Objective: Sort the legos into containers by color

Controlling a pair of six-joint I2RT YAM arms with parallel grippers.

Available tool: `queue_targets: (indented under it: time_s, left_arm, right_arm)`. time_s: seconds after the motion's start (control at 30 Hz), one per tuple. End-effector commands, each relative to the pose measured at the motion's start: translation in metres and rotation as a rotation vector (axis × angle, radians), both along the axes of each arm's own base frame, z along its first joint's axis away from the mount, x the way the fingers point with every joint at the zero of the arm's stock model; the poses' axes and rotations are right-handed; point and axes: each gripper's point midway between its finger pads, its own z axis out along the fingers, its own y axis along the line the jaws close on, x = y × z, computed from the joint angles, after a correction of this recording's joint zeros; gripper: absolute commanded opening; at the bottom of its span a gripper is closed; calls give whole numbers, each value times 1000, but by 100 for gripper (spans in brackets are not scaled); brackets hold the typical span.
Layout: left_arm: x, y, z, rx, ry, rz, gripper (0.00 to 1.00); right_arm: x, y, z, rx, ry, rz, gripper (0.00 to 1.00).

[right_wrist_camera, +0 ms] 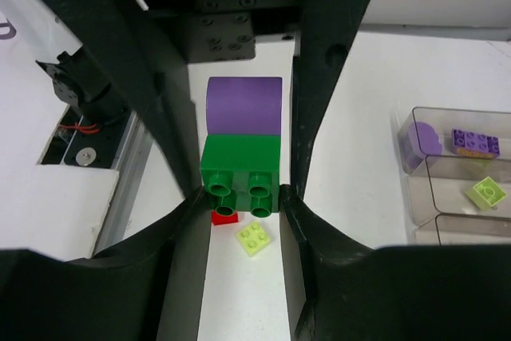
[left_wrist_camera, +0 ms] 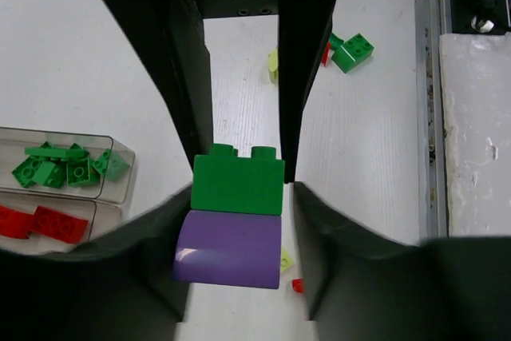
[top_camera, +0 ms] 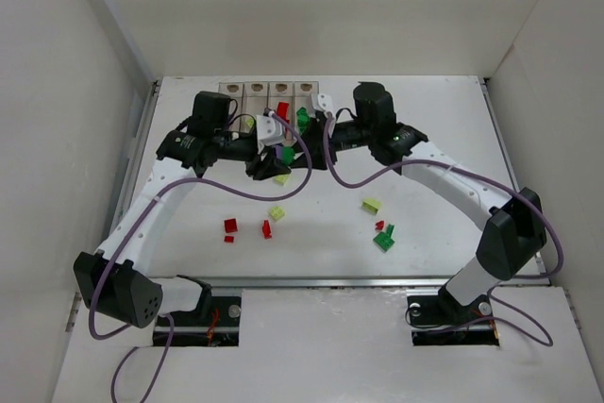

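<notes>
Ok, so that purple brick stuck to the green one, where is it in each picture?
Top external: purple brick just above centre, between the two arms' tips, below the containers.
Left wrist: lower centre, directly below the green brick.
Right wrist: upper centre, directly above the green brick.
Shared landmark: the containers, at the top, left edge and right edge respectively.

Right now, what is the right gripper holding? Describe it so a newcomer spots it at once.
On the white table, by the row of clear bins, the left gripper and right gripper meet. Between them is a green brick stuck to a purple block: the right gripper clamps it by the green end.
</notes>
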Motion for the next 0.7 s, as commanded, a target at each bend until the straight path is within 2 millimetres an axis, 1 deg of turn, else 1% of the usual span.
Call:
queue_targets:
  time_s: [0.0, 0.03, 0.07, 0.1, 0.13, 0.23, 0.27, 0.3, 0.33, 0.37, 0.43, 0.47, 0.5, 0.57, 0.63, 0.67]
  left_arm:
    - [-11, -7, 14, -25, -43, -55, 50]
    - [-12, -5, 11, -16, -43, -45, 56]
    - [-10, -4, 11, -9, -45, -37, 65]
    - [-13, -6, 7, -6, -37, -46, 68]
    - [-16, -5, 9, -5, -35, -46, 70]
    - [-14, 0, 3, 27, -43, -27, 71]
    - [-14, 1, 5, 31, -56, -18, 71]
    - [-9, 4, 3, 52, -71, 1, 69]
    - [-8, 5, 2, 60, -74, 10, 67]
    - [-6, 6, 1, 67, -76, 18, 55]
    - [-5, 9, 2, 78, -98, 29, 38]
    - [-5, 9, 2, 75, -84, 36, 29]
    - [-4, 8, 4, 70, -85, 40, 17]
    - [-4, 8, 4, 68, -75, 45, 11]
    - [-2, 6, 2, 64, -65, 51, 0]
    - [-2, 6, 2, 64, -65, 51, 0]
  right_arm:
    - [-4, 9, 30, 59, -80, 39, 0]
    - [-6, 8, 34, 65, -87, 39, 0]
    - [-6, 8, 34, 65, -87, 39, 0]
    - [-6, 8, 34, 65, -87, 39, 0]
    - [-6, 8, 34, 65, -87, 39, 0]
    - [-4, 8, 33, 63, -88, 30, 0]
    - [-4, 7, 30, 58, -81, 30, 0]
    - [-4, 7, 30, 57, -81, 30, 0]
    - [-2, 8, 29, 55, -83, 18, 0]
    - [-3, 7, 25, 49, -74, 18, 0]
    - [-3, 7, 25, 49, -74, 18, 0]
    - [-3, 7, 21, 43, -67, 18, 0]
    - [-3, 7, 21, 43, -67, 18, 0]
    - [-3, 7, 21, 43, -67, 18, 0]
    - [-3, 7, 21, 43, -67, 18, 0]
    - [-3, 7, 21, 43, -67, 18, 0]
